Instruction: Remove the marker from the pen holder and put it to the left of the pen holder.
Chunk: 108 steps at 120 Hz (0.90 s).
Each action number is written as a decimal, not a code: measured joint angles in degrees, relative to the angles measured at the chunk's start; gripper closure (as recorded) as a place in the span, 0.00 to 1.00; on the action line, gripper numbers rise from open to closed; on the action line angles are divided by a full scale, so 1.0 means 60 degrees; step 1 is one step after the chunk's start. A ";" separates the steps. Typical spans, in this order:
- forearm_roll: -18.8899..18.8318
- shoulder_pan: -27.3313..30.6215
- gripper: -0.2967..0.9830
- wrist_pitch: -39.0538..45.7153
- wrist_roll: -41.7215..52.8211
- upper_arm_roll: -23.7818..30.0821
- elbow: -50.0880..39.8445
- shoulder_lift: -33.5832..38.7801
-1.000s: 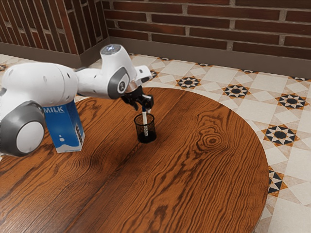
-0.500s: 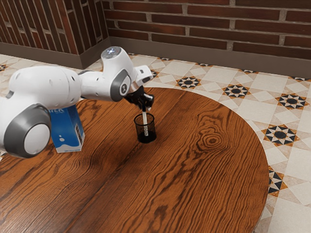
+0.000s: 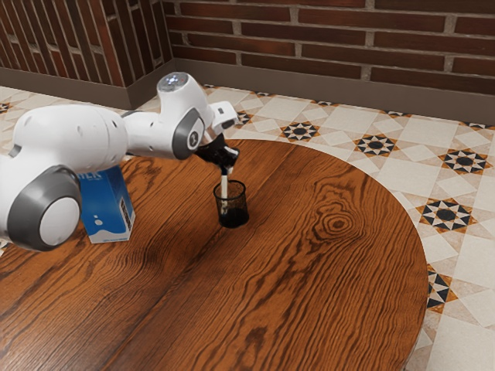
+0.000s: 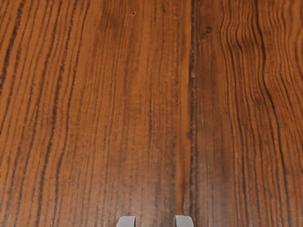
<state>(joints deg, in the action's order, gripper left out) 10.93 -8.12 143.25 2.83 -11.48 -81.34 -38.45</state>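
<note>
Slim white marker (image 3: pixel 224 185) stands near-upright inside the black wire-mesh pen holder (image 3: pixel 242 210), lower part visible through the mesh, upper part above the rim. Black two-finger gripper (image 3: pixel 227 168) is over the holder, clamped on marker's top end.

The thin white marker (image 3: pixel 224 185) points nearly straight up, its low part inside the round black pen holder (image 3: pixel 234 216), standing near the picture's middle.
</note>
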 joint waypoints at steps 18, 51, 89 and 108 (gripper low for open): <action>-0.0023 -0.0132 0.80 -0.0031 -0.0073 -0.0014 -0.0283 0.0527; -0.0244 -0.0478 0.80 -0.1753 -0.0411 -0.0353 -0.1196 0.2567; 0.0274 0.0165 0.80 -0.6867 -0.0864 -0.1681 0.2875 -0.0990; 0.0614 0.0159 0.80 -0.8414 -0.0976 -0.2167 0.3886 -0.1918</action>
<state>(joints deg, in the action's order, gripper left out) 14.61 -7.16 92.77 -3.03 -24.48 -58.03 -49.96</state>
